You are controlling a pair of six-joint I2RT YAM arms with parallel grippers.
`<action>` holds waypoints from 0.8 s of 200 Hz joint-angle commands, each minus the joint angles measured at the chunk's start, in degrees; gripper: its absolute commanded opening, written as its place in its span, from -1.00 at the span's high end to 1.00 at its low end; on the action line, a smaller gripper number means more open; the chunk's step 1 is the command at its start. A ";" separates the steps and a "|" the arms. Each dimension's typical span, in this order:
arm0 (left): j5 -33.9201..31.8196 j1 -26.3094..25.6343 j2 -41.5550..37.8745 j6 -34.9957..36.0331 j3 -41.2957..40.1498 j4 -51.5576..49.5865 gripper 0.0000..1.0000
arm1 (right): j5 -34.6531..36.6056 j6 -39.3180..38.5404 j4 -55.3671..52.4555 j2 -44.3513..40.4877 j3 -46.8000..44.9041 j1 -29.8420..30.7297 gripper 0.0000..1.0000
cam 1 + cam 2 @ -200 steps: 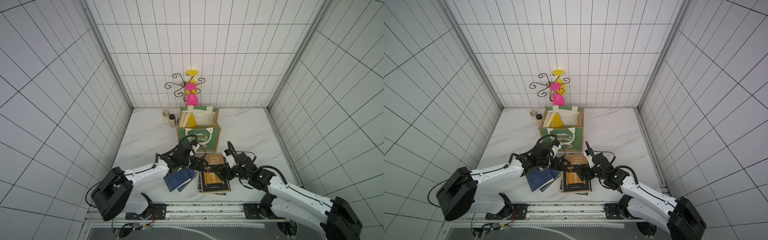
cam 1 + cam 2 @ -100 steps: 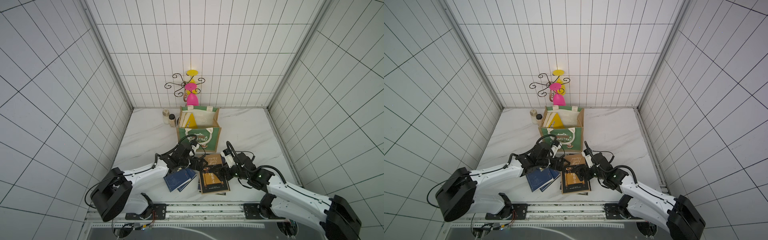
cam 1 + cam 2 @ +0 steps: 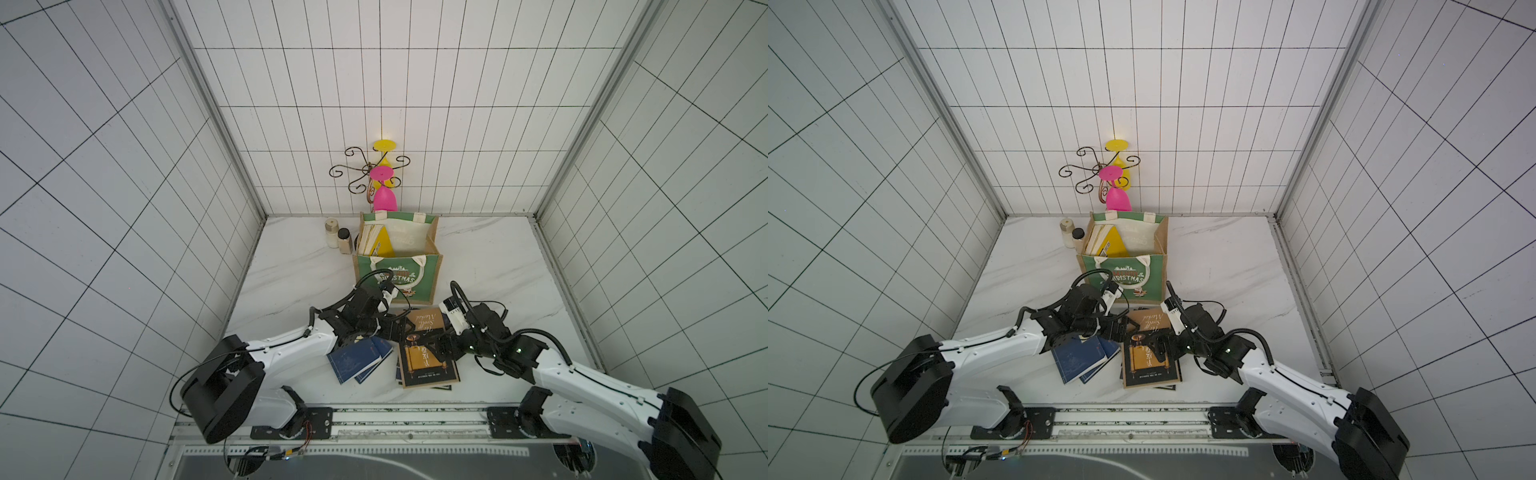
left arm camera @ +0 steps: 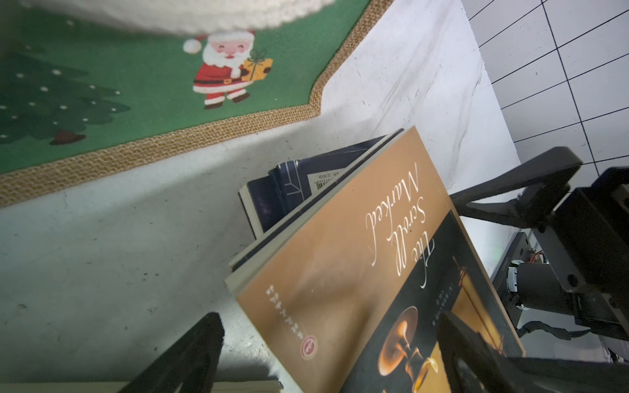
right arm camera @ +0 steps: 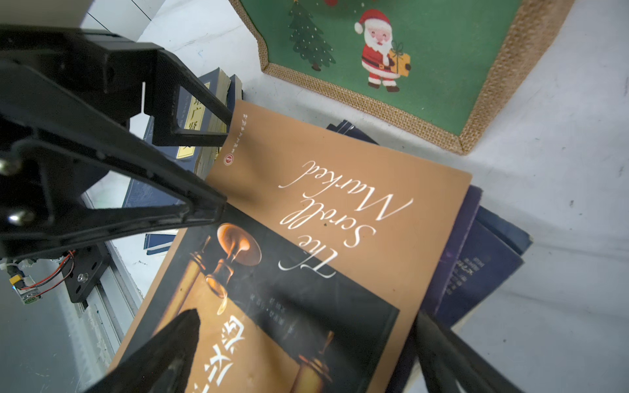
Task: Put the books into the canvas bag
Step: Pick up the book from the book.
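The canvas bag [image 3: 397, 272] [image 3: 1121, 276] stands upright at mid-table, green front with a Santa print [image 4: 228, 68] [image 5: 381, 61], yellow books [image 3: 384, 243] leaning inside. In front of it lies a stack topped by a tan and dark illustrated book [image 3: 428, 359] [image 3: 1148, 359] [image 4: 340, 258] [image 5: 340, 190], over navy books [image 5: 476, 265]. More navy books [image 3: 359, 363] [image 3: 1081, 359] lie to its left. My left gripper [image 3: 397, 328] [image 4: 326, 343] is open, straddling the top book's left edge. My right gripper [image 3: 432, 345] [image 5: 306, 340] is open across its right edge.
Two small jars [image 3: 337, 239] stand left of the bag. A wire rack with pink and yellow goblets [image 3: 382, 183] sits behind it at the back wall. Tiled walls close in three sides; a metal rail [image 3: 374, 415] runs along the front.
The right arm has edged slightly to the left over the top book. The top book has turned and shifted slightly to the left and front; the left arm and the other books look unchanged.
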 commanded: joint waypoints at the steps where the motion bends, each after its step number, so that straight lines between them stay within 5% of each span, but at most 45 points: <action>1: 0.52 0.40 -1.01 0.32 -0.17 0.99 -0.94 | -1.54 -0.63 0.55 0.88 5.02 0.60 -0.98; 73: 2.13 1.78 -2.58 0.18 -1.14 -0.39 -0.94 | -9.20 -1.63 7.77 4.32 4.76 1.07 -0.98; 160: 8.31 6.94 -1.69 -1.94 -3.86 0.26 -0.94 | -6.59 -1.02 8.57 7.88 4.00 1.09 -0.98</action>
